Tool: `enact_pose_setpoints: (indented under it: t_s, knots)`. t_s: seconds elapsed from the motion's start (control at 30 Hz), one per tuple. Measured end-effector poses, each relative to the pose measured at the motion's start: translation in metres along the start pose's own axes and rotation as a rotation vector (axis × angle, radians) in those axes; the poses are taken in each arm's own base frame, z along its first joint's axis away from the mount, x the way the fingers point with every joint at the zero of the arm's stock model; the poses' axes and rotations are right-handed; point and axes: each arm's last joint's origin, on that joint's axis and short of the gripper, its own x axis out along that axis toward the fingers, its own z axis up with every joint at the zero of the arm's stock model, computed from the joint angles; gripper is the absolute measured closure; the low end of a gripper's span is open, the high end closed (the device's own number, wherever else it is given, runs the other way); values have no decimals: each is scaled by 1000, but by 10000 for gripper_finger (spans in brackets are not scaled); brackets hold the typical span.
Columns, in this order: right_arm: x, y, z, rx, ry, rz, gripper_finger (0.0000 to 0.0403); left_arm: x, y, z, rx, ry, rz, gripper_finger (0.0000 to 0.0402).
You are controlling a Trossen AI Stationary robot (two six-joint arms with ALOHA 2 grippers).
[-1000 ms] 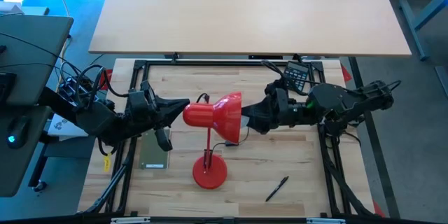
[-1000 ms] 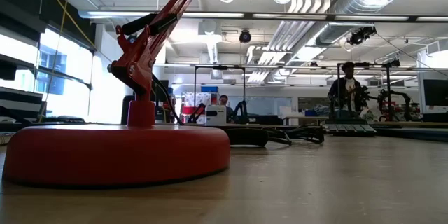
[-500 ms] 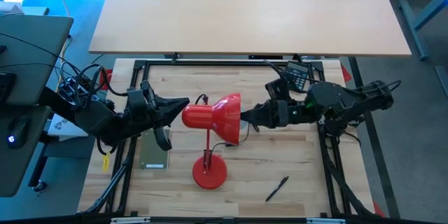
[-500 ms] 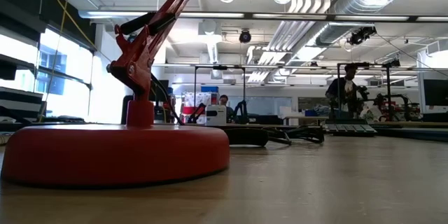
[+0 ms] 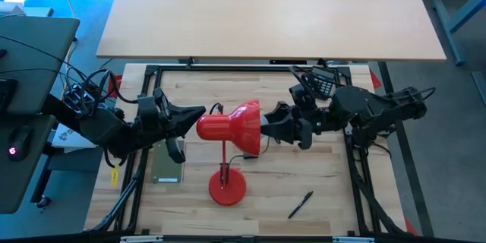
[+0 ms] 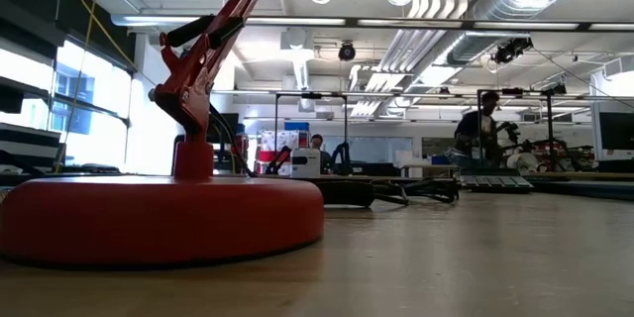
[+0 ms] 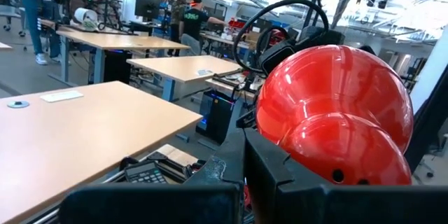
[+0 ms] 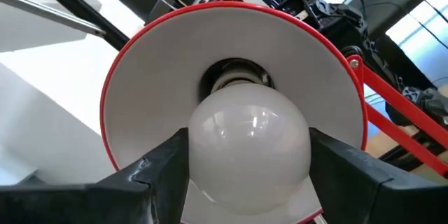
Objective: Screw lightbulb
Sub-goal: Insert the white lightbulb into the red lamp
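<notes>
The lightbulb (image 8: 248, 147) sits in the mouth of the red lamp shade (image 5: 231, 125), above the middle of the table (image 5: 334, 190), its base at the socket; the right gripper (image 8: 248, 164) holds it, fingers partly spread across its widest part; it looks light, smooth and breakable, so grip gently there. The left gripper (image 5: 199, 114), fingers together, braces the shade's back.

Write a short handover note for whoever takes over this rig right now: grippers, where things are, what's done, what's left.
Left gripper: shut, pressed against the back of the red lamp shade, steadying it.
Right gripper: one finger on each side of the lightbulb at the shade's mouth.
Lightbulb: base sits at the socket inside the shade; how far it is threaded cannot be seen.
Done: bulb brought to the socket.
Left: likely finish turning, release, pull both arms back.
</notes>
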Motion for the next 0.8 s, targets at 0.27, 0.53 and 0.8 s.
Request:
enact_pose_setpoints:
  t_s: [0.27,0.53,0.8]
  knots:
    - [0,0,0,37,-1,0,160,0,0,0,6,0,-1,402]
    - [0,2,-2,583,6,5,160,0,0,-1,85,3,-2,401]
    - [-2,11,-8,951,-26,29,160,0,0,-1,217,5,-2,401]
